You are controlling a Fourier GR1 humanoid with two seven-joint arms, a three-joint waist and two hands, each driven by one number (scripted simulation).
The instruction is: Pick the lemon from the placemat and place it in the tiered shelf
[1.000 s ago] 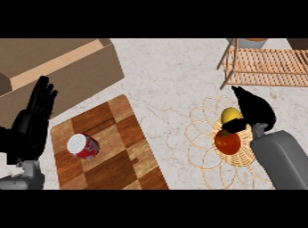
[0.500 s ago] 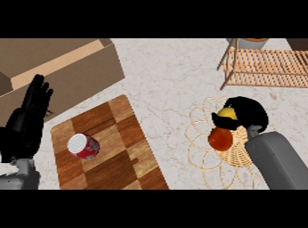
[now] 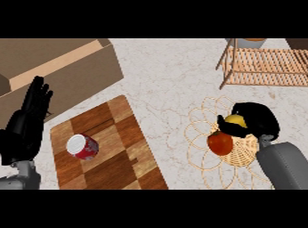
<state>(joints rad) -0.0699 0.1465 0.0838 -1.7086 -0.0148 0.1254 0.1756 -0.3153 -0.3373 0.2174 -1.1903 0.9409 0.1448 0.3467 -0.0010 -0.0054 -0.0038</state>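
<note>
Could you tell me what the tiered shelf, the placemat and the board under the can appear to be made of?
The tiered shelf looks like pale, unpainted wood: thin parallel slats on a light frame. The placemat seems woven wicker or rattan, with open looped strands round a denser centre. The board looks like dark wood in matte patchwork blocks with visible grain.

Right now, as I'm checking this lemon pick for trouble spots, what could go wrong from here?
The right hand curls round the lemon, with a red fruit right beside it on the woven placemat; lifting might nudge that fruit and roll it. The hand hides most of the lemon, so its hold is hard to judge. The tiered shelf has slatted shelves and side posts that the hand could clip.
</note>
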